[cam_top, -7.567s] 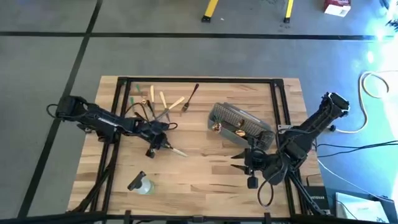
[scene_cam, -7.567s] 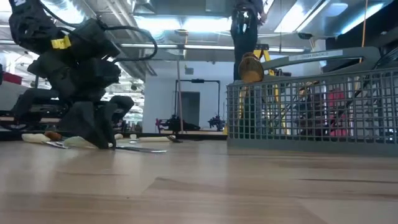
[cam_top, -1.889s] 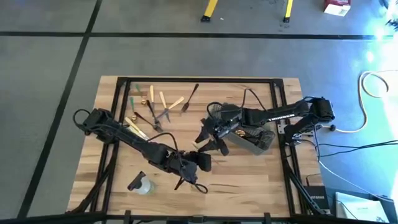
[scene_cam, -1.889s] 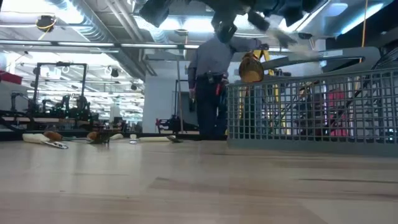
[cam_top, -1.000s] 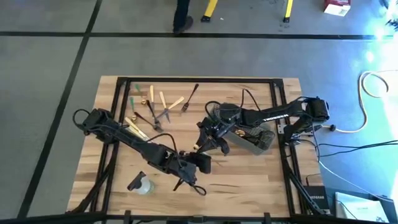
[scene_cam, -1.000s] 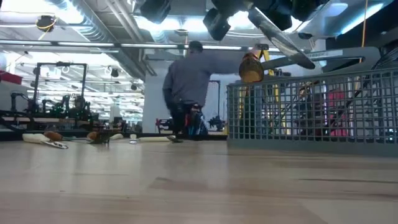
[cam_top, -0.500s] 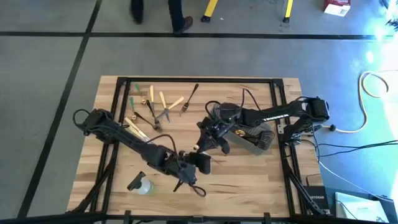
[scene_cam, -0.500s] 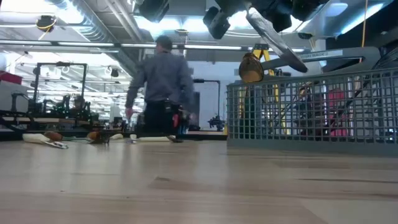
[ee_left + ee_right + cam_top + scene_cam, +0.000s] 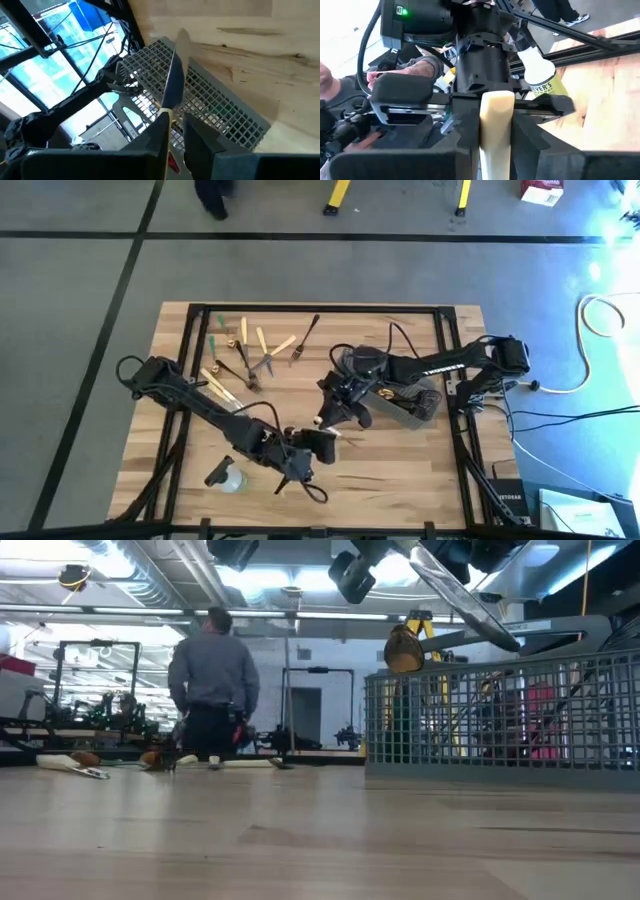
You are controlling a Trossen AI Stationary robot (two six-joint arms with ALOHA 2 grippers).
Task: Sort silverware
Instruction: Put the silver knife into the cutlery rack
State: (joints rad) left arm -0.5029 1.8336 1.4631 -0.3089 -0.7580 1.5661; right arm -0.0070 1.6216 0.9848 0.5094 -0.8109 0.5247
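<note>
Knife [image 9: 172,85], pale-handled with a silver blade, hangs mid-frame in the high view, pinched at one end: the left gripper [image 9: 318,442] is clamped on the handle, the right gripper [image 9: 327,417] on the cream handle [image 9: 496,131] of another piece. Loose forks [image 9: 255,350] lie in the table's upper left. Wire-mesh basket [image 9: 400,392] sits at centre right, spray bottle [image 9: 226,476] at lower left.
</note>
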